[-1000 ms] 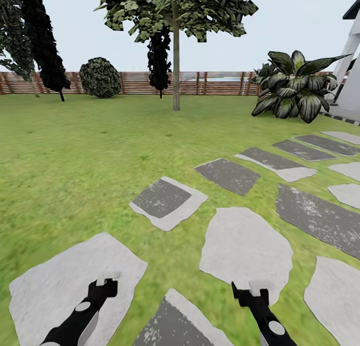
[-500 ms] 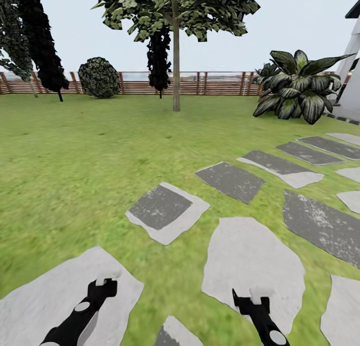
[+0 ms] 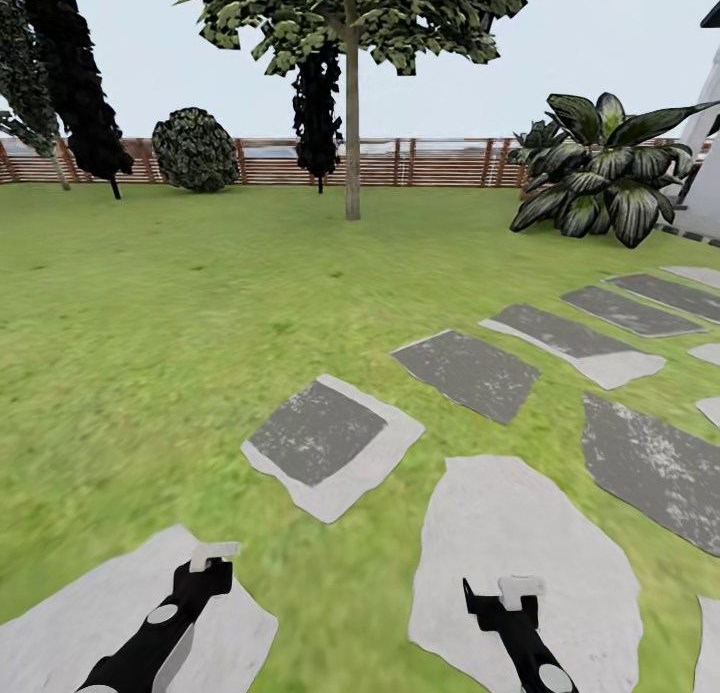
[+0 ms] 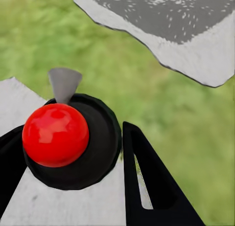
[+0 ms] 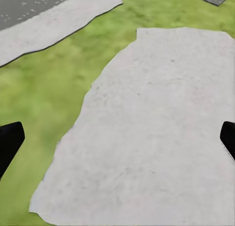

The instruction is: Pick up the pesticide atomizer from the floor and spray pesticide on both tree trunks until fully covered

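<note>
The pesticide atomizer, a black cap with a glossy red ball and a grey nozzle, sits between the black fingers of my left gripper, which is shut on it. My right gripper hangs open over a pale stepping stone, holding nothing. Far ahead on the green lawn stands a tree with a straight pale grey-beige trunk and a leafy crown. Both grippers are low at the near edge of the head view, well short of that trunk.
Grey and pale stepping stones run from near me toward the right. A brown slat fence closes the back. Dark thin-stemmed cypresses, a round bush and a big-leaved plant stand along it. A white house corner is at right.
The whole view has shifted: the stones slide toward me and the tree looms a little nearer, so the camera has moved forward. Both arms hold the same pose.
</note>
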Controlling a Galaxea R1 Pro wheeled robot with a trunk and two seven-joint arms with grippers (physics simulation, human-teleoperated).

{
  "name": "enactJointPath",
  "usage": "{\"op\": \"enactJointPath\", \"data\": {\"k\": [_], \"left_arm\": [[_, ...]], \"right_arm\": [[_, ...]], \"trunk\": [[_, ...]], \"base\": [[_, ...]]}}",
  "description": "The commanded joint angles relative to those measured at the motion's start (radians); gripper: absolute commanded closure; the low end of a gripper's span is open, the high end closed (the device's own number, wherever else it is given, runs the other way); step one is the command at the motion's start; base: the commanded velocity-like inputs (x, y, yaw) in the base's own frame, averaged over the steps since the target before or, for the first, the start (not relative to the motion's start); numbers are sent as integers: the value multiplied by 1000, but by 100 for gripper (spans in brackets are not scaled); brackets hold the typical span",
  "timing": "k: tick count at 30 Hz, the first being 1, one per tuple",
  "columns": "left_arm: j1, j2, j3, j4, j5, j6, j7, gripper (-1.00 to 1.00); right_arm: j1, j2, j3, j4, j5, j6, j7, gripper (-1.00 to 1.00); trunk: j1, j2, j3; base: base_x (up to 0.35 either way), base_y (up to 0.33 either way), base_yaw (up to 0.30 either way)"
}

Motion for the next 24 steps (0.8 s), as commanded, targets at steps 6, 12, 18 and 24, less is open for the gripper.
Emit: {"op": "enactJointPath", "data": {"k": [6, 12, 18, 24], "left_arm": [[0, 1, 0, 0, 1, 0, 0, 100], [0, 1, 0, 0, 1, 0, -1, 100], [0, 1, 0, 0, 1, 0, -1, 100], [0, 1, 0, 0, 1, 0, -1, 100]], "right_arm": [[0, 0, 0, 0, 0, 0, 1, -100], [0, 0, 0, 0, 1, 0, 2, -100], [0, 0, 0, 0, 1, -1, 2, -100], [0, 0, 0, -1, 1, -1, 1, -100]], "trunk": [[0, 0, 0], [0, 0, 0], [0, 0, 0], [0, 0, 0]], "base": [[337, 0, 0], [337, 0, 0], [338, 0, 0], [337, 0, 0]]}}
